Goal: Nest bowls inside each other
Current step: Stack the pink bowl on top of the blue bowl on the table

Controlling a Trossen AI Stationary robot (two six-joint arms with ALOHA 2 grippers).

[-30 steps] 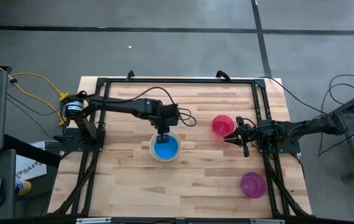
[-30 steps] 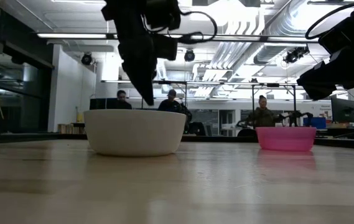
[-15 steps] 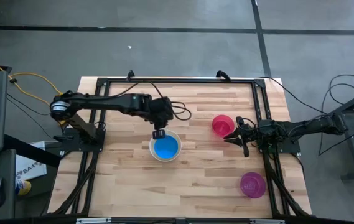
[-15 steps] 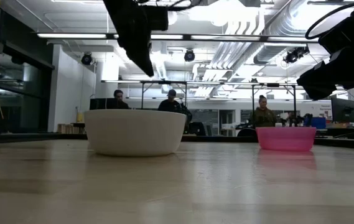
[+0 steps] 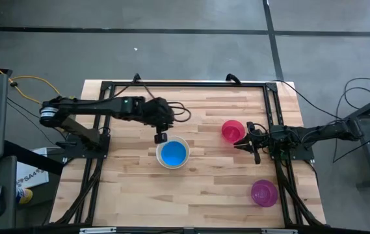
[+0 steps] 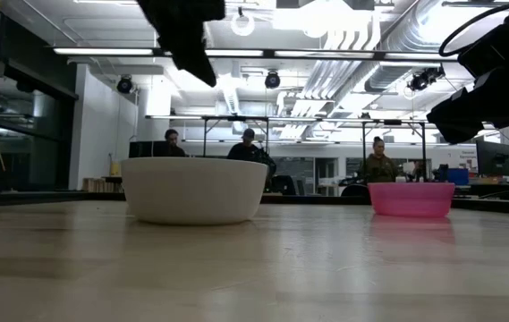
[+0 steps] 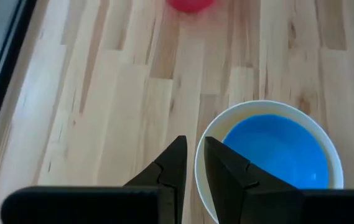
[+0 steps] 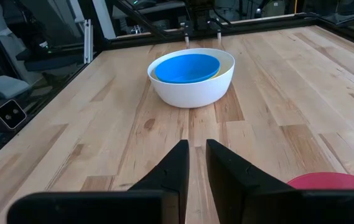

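A white bowl [image 5: 172, 153] stands on the wooden table left of centre, with a blue bowl [image 5: 173, 154] nested in it. In the right wrist view a yellow rim [image 8: 228, 63] shows between the two. My left gripper [image 5: 160, 138] hangs above the white bowl's far-left rim [image 7: 204, 146], slanting down, its fingers a narrow gap apart and holding nothing. A pink-red bowl [image 5: 232, 130] stands to the right, just beside my right gripper [image 5: 240, 144], which waits with a narrow gap and nothing in it. A purple bowl [image 5: 264, 192] sits near the front right.
Black frame rails [image 5: 185, 84] run along the table's far edge and down both sides. Bare wood [image 5: 191, 195] lies between the white bowl and the near edge. In the low view, people [image 6: 377, 165] sit in the room beyond the table.
My left gripper has risen from just over the blue bowl and drawn back toward the table's far-left, tipping less steeply. It now hangs over the white bowl's rim. The bowls have stayed where they were.
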